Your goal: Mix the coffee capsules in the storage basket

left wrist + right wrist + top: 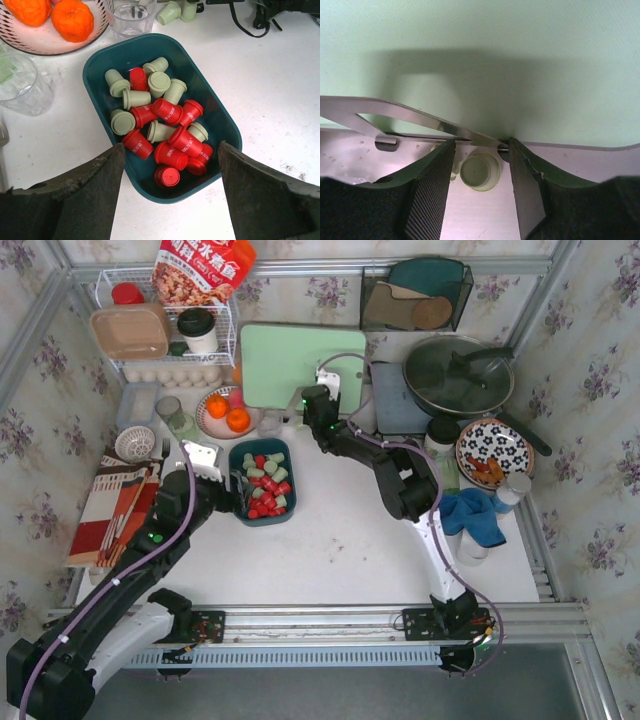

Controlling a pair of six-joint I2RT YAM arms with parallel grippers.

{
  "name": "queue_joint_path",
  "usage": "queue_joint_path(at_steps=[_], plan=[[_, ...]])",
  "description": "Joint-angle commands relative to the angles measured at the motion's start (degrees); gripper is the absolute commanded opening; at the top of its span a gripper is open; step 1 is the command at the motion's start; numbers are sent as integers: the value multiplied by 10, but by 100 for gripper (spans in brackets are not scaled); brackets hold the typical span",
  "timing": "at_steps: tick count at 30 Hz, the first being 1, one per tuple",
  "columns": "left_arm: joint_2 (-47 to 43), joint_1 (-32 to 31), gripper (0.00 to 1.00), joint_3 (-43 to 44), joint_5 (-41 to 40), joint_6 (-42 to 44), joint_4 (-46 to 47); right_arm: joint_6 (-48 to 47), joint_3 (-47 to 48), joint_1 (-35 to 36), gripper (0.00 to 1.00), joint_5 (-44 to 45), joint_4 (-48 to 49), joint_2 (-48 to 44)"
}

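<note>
The dark teal storage basket (262,481) (200,85) holds several red and pale mint coffee capsules (165,117), red mostly at the near end and mint at the far end. My left gripper (171,146) (238,490) hangs open over the basket's near end, with one finger (95,190) on each side and nothing held. Two mint capsules (179,11) lie outside the basket on the table. My right gripper (480,146) (318,410) is open at the foot of the green cutting board. A mint capsule (480,171) stands between its fingers, with a gap on each side.
A plate of oranges (50,40) (225,412) and two clear glasses (131,17) (22,85) stand just behind the basket. The green cutting board (480,60) (300,365) leans in a metal stand (410,117). A pan (458,375), a patterned bowl (493,452) and a blue cloth (475,512) sit on the right.
</note>
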Motion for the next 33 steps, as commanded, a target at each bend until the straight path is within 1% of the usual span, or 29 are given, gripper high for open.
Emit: queue_joint_path(at_steps=[1, 4, 5, 6, 8, 10, 13, 19, 21, 28, 29, 33], plan=[[-4, 0, 77, 4, 4, -15, 1, 13, 56, -8, 55, -36, -91, 30], [-6, 0, 78, 4, 5, -18, -1, 30, 106, -10, 56, -54, -154, 54], [-8, 0, 78, 4, 4, -19, -3, 34, 111, -10, 56, -65, -163, 58], [-10, 0, 78, 5, 3, -20, -4, 39, 112, -30, 56, -75, -169, 59], [-12, 0, 78, 4, 2, -20, -5, 50, 108, -36, 56, -88, -174, 60], [-15, 0, 78, 5, 0, -20, -7, 63, 112, -40, 54, -106, -184, 81], [-19, 0, 78, 4, -4, -20, -8, 71, 91, -41, 48, -109, -171, 71], [-17, 0, 78, 4, -9, -18, -10, 70, 9, -39, 29, -100, -108, 3], [-16, 0, 78, 3, -11, -18, -11, 60, -24, -37, 25, -92, -88, -26], [-9, 0, 78, 0, -10, -13, -3, -4, -137, -23, 23, -61, -35, -149], [-7, 0, 79, -1, -8, -9, 1, -14, -150, 1, 23, -59, -32, -169], [5, 0, 81, -12, 34, 10, 38, -48, -219, 35, 23, -78, -7, -240]])
